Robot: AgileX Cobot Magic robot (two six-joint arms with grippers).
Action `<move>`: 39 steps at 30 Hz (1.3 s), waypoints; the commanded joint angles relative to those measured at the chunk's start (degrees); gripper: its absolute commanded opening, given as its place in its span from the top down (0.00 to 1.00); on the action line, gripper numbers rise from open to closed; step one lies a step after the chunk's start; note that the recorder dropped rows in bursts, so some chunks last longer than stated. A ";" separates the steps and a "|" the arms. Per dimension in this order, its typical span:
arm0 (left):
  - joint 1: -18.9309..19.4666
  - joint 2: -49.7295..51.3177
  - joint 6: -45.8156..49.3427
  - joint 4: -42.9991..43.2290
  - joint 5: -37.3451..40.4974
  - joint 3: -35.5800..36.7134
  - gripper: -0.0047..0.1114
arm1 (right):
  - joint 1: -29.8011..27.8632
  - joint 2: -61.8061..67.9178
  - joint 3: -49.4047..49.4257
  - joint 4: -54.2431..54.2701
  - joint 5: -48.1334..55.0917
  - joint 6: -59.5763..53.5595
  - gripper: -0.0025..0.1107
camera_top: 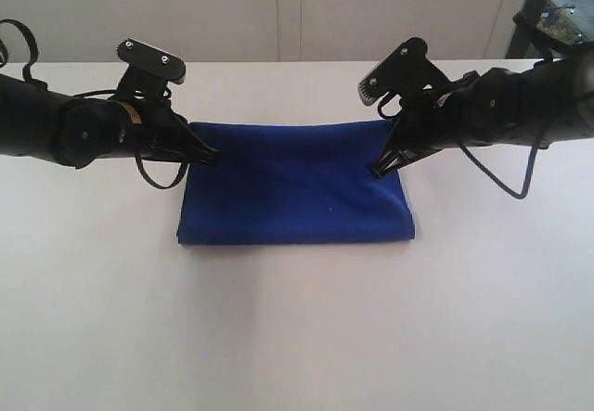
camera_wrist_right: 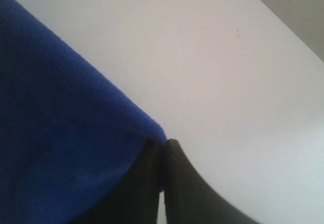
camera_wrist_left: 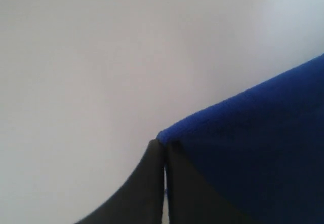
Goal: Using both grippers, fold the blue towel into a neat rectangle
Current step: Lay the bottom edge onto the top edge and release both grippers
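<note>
The white table (camera_top: 297, 337) carries the blue towel (camera_top: 297, 193) at its centre, its near part lying on the table and its far edge held up by both grippers. The edge at 6 o'clock looks rounded like a fold, so I judge one fold is already made.

My left gripper (camera_top: 212, 156) is at the towel's 10 o'clock corner and my right gripper (camera_top: 379, 168) is at its 2 o'clock corner. Both wrist views show the jaws pressed nearly together, with blue pile meeting the tips, so I read each as pinched narrow on its corner.

To do this step well, I should:

- Keep both corners at one height and one pace, with the hem between them lightly taut.
- Carry that edge straight toward 6 o'clock.
- Square it over the near edge before releasing.

If one side pulls unevenly, the rectangle would skew.
</note>
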 commanded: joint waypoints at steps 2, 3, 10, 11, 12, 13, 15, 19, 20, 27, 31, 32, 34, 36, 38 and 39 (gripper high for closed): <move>0.15 0.50 3.41 -0.58 -2.58 -0.06 0.96 | -0.64 0.17 -0.31 -0.25 -1.21 0.04 0.98; 0.15 0.67 3.51 -0.58 -3.07 -0.06 0.96 | -0.64 0.17 -0.31 -0.25 -1.21 0.04 0.98; 0.15 1.79 3.51 -0.58 -3.68 -0.06 0.96 | -0.64 0.17 -0.31 -0.25 -1.64 0.04 0.98; 0.15 1.79 3.51 -0.58 -3.68 -0.06 0.96 | -0.64 0.17 -0.31 -0.25 -1.75 0.04 0.98; 0.15 1.79 3.51 -0.58 -3.68 -0.06 0.96 | -0.64 0.17 -0.31 -0.25 -1.88 0.04 0.98; 0.15 1.79 3.51 -0.58 -3.68 -0.06 0.96 | -0.64 0.17 -0.31 -0.25 -2.12 0.04 0.98; 0.15 1.79 3.51 -0.58 -3.68 -0.06 0.96 | -0.64 0.27 -0.31 -0.25 -2.61 0.04 0.98; 0.15 1.76 3.98 -0.58 -3.68 -0.06 0.96 | -0.64 0.93 -0.31 -0.25 -4.15 0.04 0.98; 0.15 1.76 4.37 -0.58 -3.68 -0.06 0.96 | -0.64 1.34 -0.31 -0.25 -4.60 0.04 0.98; 0.15 1.76 5.34 -0.58 -4.10 -0.06 0.96 | -0.64 3.28 -0.31 -0.13 -8.06 0.04 0.98; 0.15 3.00 6.41 -0.58 -6.83 -0.06 0.96 | -0.64 3.41 -0.31 -0.13 -9.62 0.04 0.94; 0.15 3.66 6.41 -0.58 -7.25 -0.06 0.96 | -0.64 3.41 -0.31 -0.13 -9.77 0.04 0.92; 0.15 4.59 6.50 -0.58 -8.25 -0.06 0.96 | -0.64 3.41 -0.31 -0.13 -9.77 0.04 0.86; 0.15 5.02 6.50 -0.58 -8.68 -0.06 0.96 | -0.64 3.41 -0.31 -0.13 -9.77 0.04 0.79; 0.15 5.10 6.50 -0.58 -8.81 -0.06 0.95 | -0.64 3.41 -0.31 -0.13 -9.77 0.04 0.73; 0.15 5.10 6.92 -0.58 -8.85 -0.06 0.93 | -0.64 3.41 -0.31 -0.13 -9.77 0.04 0.70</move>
